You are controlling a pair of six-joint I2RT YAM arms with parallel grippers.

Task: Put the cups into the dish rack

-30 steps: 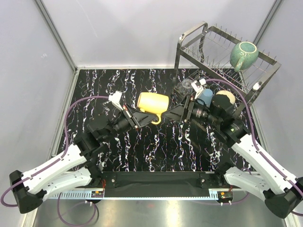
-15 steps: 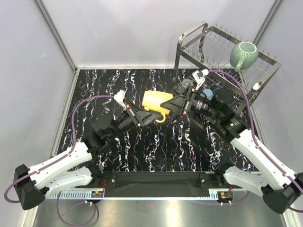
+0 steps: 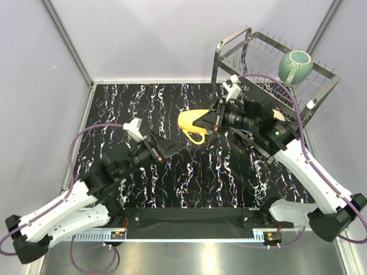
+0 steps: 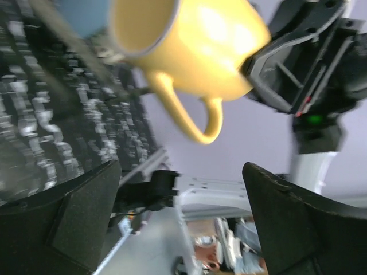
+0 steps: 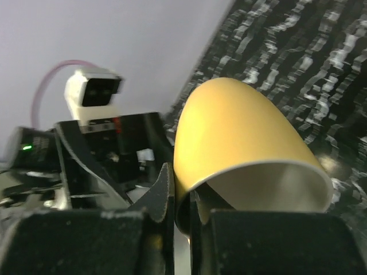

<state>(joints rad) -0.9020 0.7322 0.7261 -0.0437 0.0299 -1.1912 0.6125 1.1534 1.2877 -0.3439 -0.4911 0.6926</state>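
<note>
The right end effector (image 3: 211,120) is clamping the rim of the yellow mug (image 3: 192,120), one finger (image 5: 165,192) pressing on the outside of the wall and the other sitting inside the mouth. The mug is lying sideways out in front of its fingertips, base pointing away and handle (image 4: 195,112) hanging down, and it looks lifted off the dark marbled surface (image 3: 143,103). Across from it, the left end effector (image 3: 167,148) is spread wide and gripping nothing, the mug hanging just ahead of it and apart from it. Behind the right end effector the dish rack (image 3: 232,37) is standing, with the teal mug (image 3: 295,66) resting on its upper tier, well away.
</note>
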